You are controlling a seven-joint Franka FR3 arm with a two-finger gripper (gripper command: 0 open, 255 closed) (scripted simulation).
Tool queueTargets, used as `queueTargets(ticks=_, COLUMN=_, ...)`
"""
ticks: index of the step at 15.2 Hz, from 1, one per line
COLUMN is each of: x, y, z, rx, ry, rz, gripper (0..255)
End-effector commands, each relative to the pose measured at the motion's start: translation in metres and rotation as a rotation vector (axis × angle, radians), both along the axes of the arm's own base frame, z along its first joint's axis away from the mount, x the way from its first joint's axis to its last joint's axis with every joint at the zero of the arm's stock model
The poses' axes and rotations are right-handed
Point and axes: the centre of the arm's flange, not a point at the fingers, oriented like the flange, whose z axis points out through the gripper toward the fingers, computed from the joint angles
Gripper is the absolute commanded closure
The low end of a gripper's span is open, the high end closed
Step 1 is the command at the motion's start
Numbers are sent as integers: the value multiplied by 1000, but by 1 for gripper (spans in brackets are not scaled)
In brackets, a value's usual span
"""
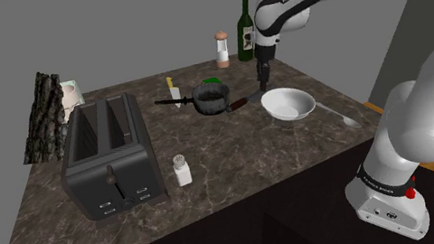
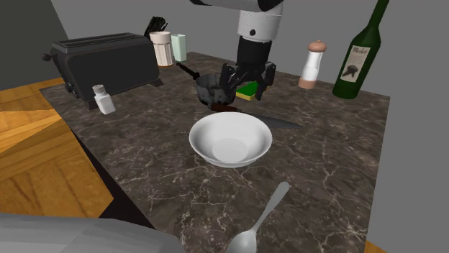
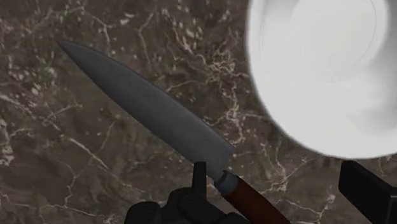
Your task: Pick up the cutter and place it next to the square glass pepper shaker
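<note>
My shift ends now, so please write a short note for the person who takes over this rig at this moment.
Gripper: jaws open, low over the knife handle, not closed on it.
Knife lies flat on the counter between pot and bowl.
Shaker stands beside the toaster.
Done: approach.
Left: grasp, lift, set knife next to shaker.

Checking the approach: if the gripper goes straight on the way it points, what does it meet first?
Probably the knife, at its reddish handle, which lies between the open fingers of the gripper. The marble counter is right beneath. Depth is hard to judge.
</note>
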Motion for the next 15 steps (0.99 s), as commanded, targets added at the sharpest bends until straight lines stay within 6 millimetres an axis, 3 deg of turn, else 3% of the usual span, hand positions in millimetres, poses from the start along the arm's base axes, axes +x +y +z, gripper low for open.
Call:
queueTargets(ticks=1, x=22, y=0, z=-18, rx=3, ry=-17, rz=100, gripper=0)
queueTargets(ticks=4, x=51, y=2, z=-36, rx=10, ry=-37, rz=223, gripper=0)
queueTargets(ticks=11, x=52, y=7, z=-73, rx=10, ry=-37, rz=223, gripper=0)
queueTargets(ticks=15, x=52, y=7, z=-76, rx=10, ry=-37, rz=223, gripper=0)
